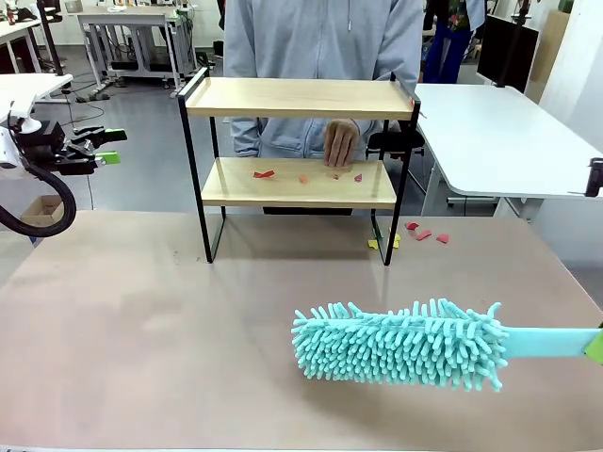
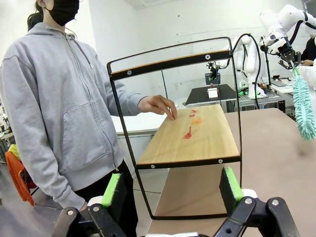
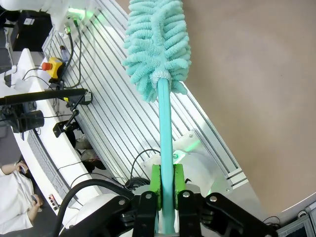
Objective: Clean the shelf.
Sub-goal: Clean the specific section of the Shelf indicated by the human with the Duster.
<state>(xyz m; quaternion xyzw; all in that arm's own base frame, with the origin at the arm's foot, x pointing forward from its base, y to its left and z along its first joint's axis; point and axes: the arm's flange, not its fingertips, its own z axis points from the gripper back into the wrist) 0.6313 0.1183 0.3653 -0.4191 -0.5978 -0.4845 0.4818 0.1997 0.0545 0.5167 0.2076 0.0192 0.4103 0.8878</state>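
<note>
Teal duster (image 1: 400, 344) (one) clamped in right end effector (image 3: 167, 173); left end effector (image 2: 171, 186) apart; one two-tier shelf (image 1: 292, 98).

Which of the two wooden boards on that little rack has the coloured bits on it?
The lower board: red and orange scraps lie on it near the person's hand. The upper board looks bare.

Duster (image 1: 400, 353) before shelf (image 1: 300, 98) (scraps (image 1: 264, 174) on lower board (image 1: 283, 194)).
</note>
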